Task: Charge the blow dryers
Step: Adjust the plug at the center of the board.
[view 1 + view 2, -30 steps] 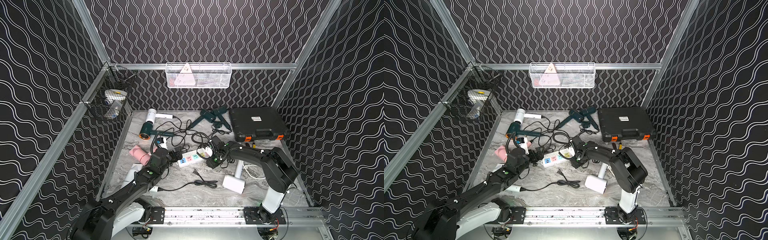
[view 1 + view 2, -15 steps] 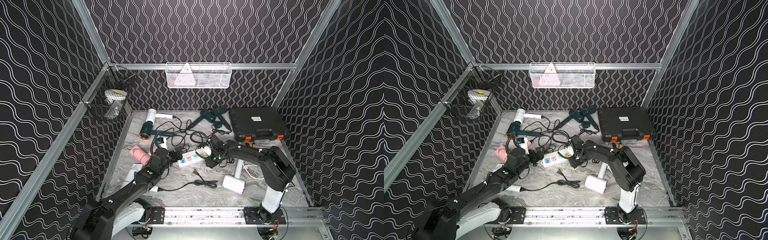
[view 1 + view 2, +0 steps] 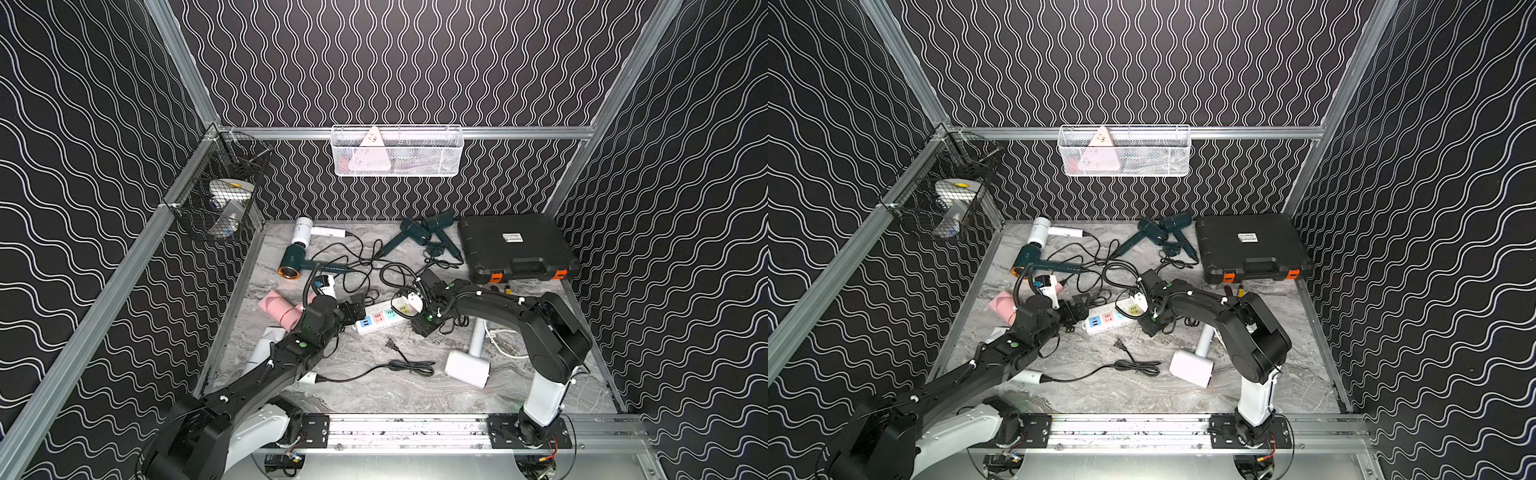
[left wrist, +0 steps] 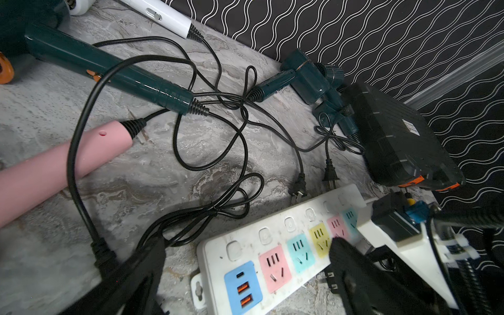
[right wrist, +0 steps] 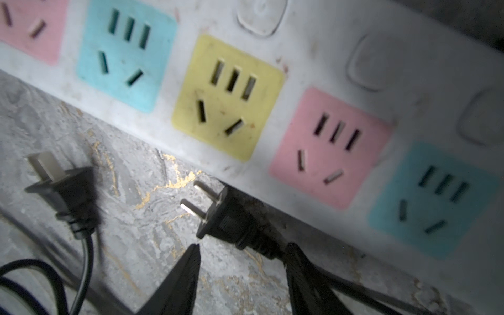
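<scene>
Blow dryers lie around the marble floor: a pink one (image 3: 277, 308), a copper-ringed teal one (image 3: 296, 261), a white one (image 3: 302, 230) at the back, two teal ones (image 3: 415, 232) and a white one (image 3: 467, 368) in front. The white power strip (image 3: 384, 318) lies between the arms. My left gripper (image 4: 246, 261) is open and well above the table near the strip's blue USB end. My right gripper (image 5: 242, 256) is open and low over the floor on the strip's near side. A black two-pin plug (image 5: 223, 215) lies just ahead of its fingertips, ungripped, and the plug's cord runs past one finger.
A second loose plug (image 5: 62, 185) lies close by, and another (image 3: 390, 343) in front of the strip. Tangled black cords (image 3: 353, 266) cover the middle. A black case (image 3: 515, 247) with orange latches stands at the back right. Wire baskets (image 3: 397, 151) hang on the walls.
The right wrist has shifted slightly to the left along the strip. The left arm has not moved.
</scene>
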